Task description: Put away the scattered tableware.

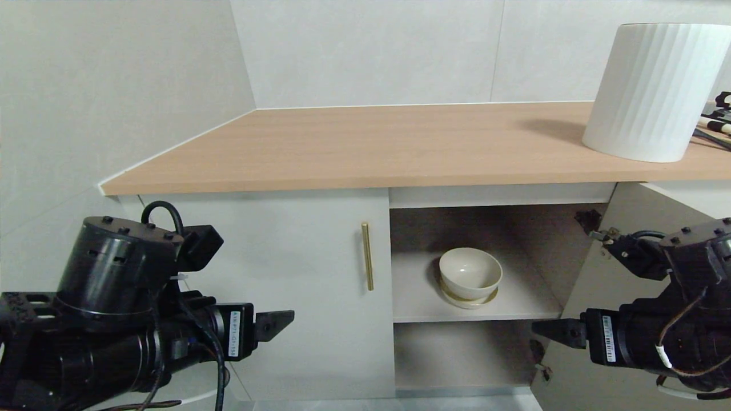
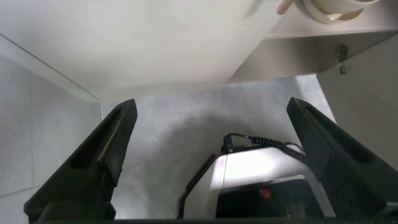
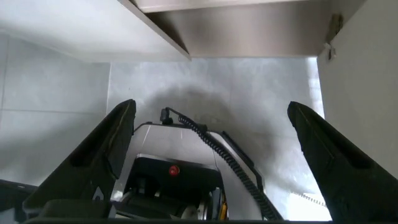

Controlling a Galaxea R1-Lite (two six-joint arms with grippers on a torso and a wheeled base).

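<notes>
The bowl (image 1: 470, 273) is cream. The plate (image 1: 471, 302) seems cream with a golden rim. The desk (image 1: 342, 148) has light brown wood grain.

Matte black left arm (image 1: 114, 319), right arm (image 1: 679, 325): screw-studded round housings (image 1: 117, 257), cables (image 1: 163, 208), white labels (image 1: 234, 334). Left end effector (image 2: 211, 106), right end effector (image 3: 211, 104): dark wedge fingers (image 2: 106, 155).

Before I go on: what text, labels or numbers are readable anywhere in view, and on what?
Nothing is readable.
Left sticker, by the left pincer: one printed line, too small to read.
Right sticker, by the right pincer: barcode and print, too small to read.
Bowl, cupboard door, white ribbed jar: no text.
</notes>
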